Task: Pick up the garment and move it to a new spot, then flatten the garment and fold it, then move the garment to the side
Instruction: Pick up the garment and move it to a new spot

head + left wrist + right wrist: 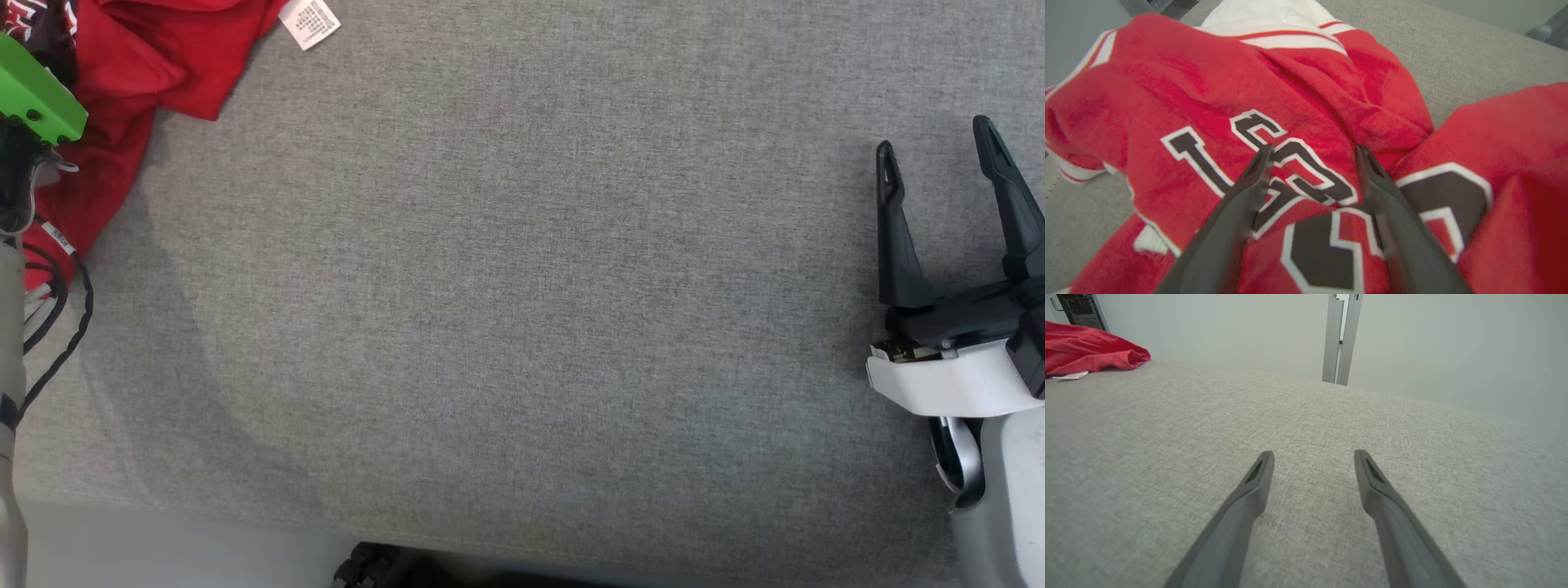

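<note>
The garment [139, 73] is a crumpled red jersey with black, white-edged numbers and white trim, bunched at the table's far left corner; a white care label [309, 22] sticks out from it. In the left wrist view the garment [1216, 98] lies right under my left gripper [1312, 151], whose fingers stand open just above the printed numbers with nothing between them. My right gripper [935, 139] hovers open over bare cloth at the right side, far from the garment [1090, 351]. In the right wrist view its fingertips [1312, 455] are spread wide and empty.
The grey fabric table top [522, 294] stretches between the two arms. Its near edge [245, 510] runs along the bottom of the head view. A green part [37, 94] and black cables [61, 318] of the left arm sit at the left edge. A metal post [1341, 339] stands beyond the far edge.
</note>
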Robot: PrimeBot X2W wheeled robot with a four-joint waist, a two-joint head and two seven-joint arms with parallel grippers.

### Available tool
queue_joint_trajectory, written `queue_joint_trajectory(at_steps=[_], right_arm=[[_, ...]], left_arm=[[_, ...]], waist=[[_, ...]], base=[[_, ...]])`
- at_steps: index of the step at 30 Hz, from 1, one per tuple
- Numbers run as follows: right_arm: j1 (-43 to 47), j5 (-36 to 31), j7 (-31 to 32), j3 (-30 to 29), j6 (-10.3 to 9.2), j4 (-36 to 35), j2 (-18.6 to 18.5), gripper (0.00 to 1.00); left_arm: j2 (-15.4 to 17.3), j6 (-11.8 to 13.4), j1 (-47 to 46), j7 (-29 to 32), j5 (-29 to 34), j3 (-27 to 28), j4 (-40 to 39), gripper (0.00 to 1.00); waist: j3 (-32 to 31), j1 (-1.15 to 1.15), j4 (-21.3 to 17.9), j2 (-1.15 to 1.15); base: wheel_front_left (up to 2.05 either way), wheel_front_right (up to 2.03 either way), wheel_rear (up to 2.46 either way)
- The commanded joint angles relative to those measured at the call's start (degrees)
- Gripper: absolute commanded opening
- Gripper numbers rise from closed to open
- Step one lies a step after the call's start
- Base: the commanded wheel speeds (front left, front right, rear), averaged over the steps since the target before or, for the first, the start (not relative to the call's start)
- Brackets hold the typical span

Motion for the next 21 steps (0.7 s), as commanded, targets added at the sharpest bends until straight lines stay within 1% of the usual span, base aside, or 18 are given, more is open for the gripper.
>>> queue_joint_trajectory(at_steps=[1, 2, 3, 5, 7, 12, 16, 19, 21], right_arm=[[-0.1, -0.4, 0.2, -0.2, -0.1, 1.7, -0.3, 1.0], [-0.2, -0.4, 0.2, -0.2, -0.1, 1.7, -0.3, 1.0], [-0.2, -0.4, 0.2, -0.3, -0.11, 1.7, -0.3, 1.0], [-0.1, -0.4, 0.2, -0.3, -0.11, 1.8, -0.2, 1.0], [0.0, -0.5, 0.2, -0.3, -0.11, 2.2, 0.0, 1.0], [-0.5, 0.1, 0.2, 0.5, -0.1, 2.5, 1.0, 1.0], [-1.0, 0.5, 0.1, 1.7, -0.08, 3.1, 2.1, 1.0], [-1.3, 0.9, 0.1, 2.7, -0.09, 4.0, 2.9, 1.0], [-1.2, 1.1, 0.1, 3.1, -0.09, 4.7, 3.6, 1.0]], left_arm=[[0.2, -0.1, -0.1, 0.4, -1.0, -1.3, 0.2, 0.97], [0.6, -0.1, 0.1, -0.2, -1.4, -2.5, -0.3, 0.24], [1.1, -0.1, 0.2, -1.2, -1.6, -3.4, -0.7, 0.0], [2.6, -0.1, 0.0, -4.5, -2.2, -4.6, -1.4, 0.0], [3.3, -0.1, -0.1, -8.1, -3.7, -5.3, -2.4, 0.0], [6.9, -0.1, 1.1, -14.2, -5.0, -9.3, -5.0, 0.0], [9.6, -0.1, 1.6, -18.1, -6.3, -11.2, -7.2, 0.0], [11.8, -0.1, 1.5, -20.8, -7.1, -12.5, -10.4, 0.0], [13.5, -0.1, 1.5, -21.9, -5.9, -13.8, -12.7, 0.0]], waist=[[0.9, 0.0, -0.7, 0.0], [0.9, 0.0, -0.7, 0.0], [1.0, 0.0, -0.7, 0.0], [0.8, 0.0, -0.6, 0.0], [0.2, 0.0, -0.5, 0.0], [-2.6, 0.0, -0.4, 0.0], [-5.9, 0.0, -0.5, 0.0], [-9.1, 0.0, -0.7, 0.0], [-11.1, 0.0, -0.9, 0.0]], base=[[0.0, 0.0, 0.0], [0.0, 0.0, 0.0], [0.0, 0.0, 0.0], [0.0, 0.0, 0.0], [0.0, 0.0, 0.0], [0.0, 0.0, 0.0], [0.0, 0.0, 0.0], [0.0, 0.0, 0.0], [0.0, 0.0, 0.0]])
